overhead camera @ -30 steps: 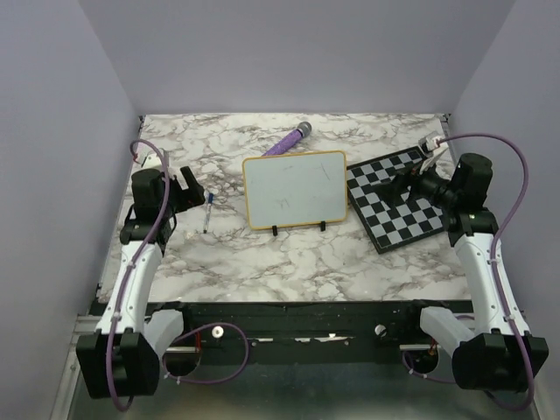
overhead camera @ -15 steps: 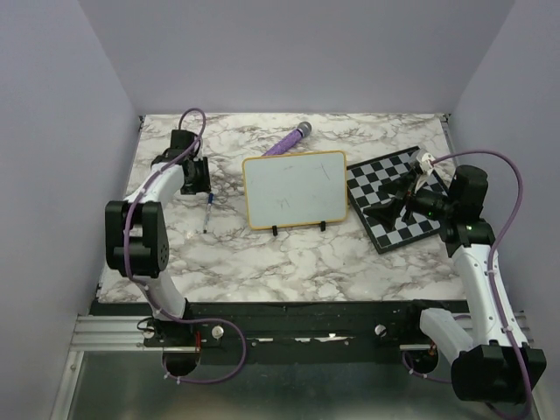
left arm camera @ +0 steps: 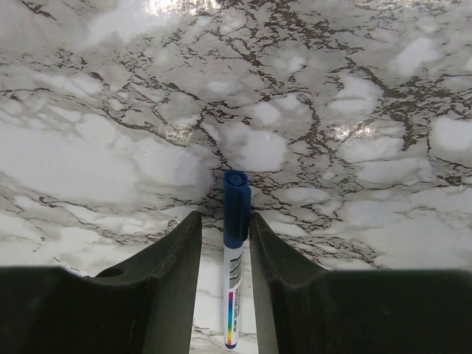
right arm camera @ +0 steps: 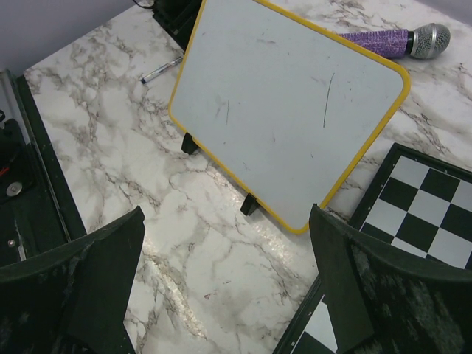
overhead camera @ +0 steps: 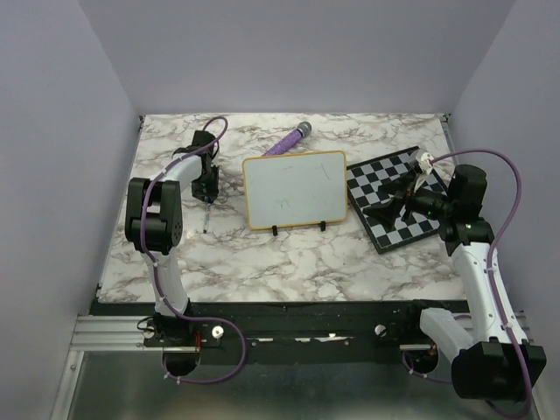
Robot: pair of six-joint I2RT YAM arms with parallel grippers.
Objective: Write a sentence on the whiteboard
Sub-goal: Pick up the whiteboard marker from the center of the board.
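Your white-and-grey marbled tabletop (overhead camera: 289, 262) carries everything here. On its right side lies the black-and-white checkered chessboard (overhead camera: 411, 229), turned at an angle. Just beside the chessboard's left corner, near the middle of the tabletop, stands the small white whiteboard with its yellow frame (overhead camera: 295, 188). It is propped on two small black feet and leans back. Its surface shows only a few faint stray strokes, and you cannot read any words in them.

Your right end effector (right arm camera: 225, 214) hovers over the chessboard's left part with its fingers spread wide apart, holding nothing and facing the whiteboard.

A purple glittery microphone with a grey mesh head (overhead camera: 287, 141) lies just behind the whiteboard's upper edge.

Left of the whiteboard, a slim white marker with a blue cap (left arm camera: 236, 221) lies flat on the tabletop. Your left end effector (left arm camera: 225, 220) is down over it. Its fingers are apart and straddle the marker. One finger is against the cap, and a sliver of tabletop shows at the other.
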